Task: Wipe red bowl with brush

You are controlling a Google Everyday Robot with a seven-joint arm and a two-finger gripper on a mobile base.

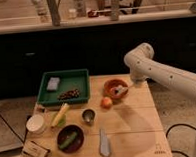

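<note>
Toward the wooden table's [134, 126] far right side, the red bowl [112, 84] sits just beside an orange fruit [107, 102], with the pale brush [120, 91] reaching into its basin. The gripper [131, 86] is at the bowl's right rim (whether it grasps anything cannot be told). Recommended: light bristle pressure, short arcs along the inner wall, no shoving the bowl toward the fruit.
</note>
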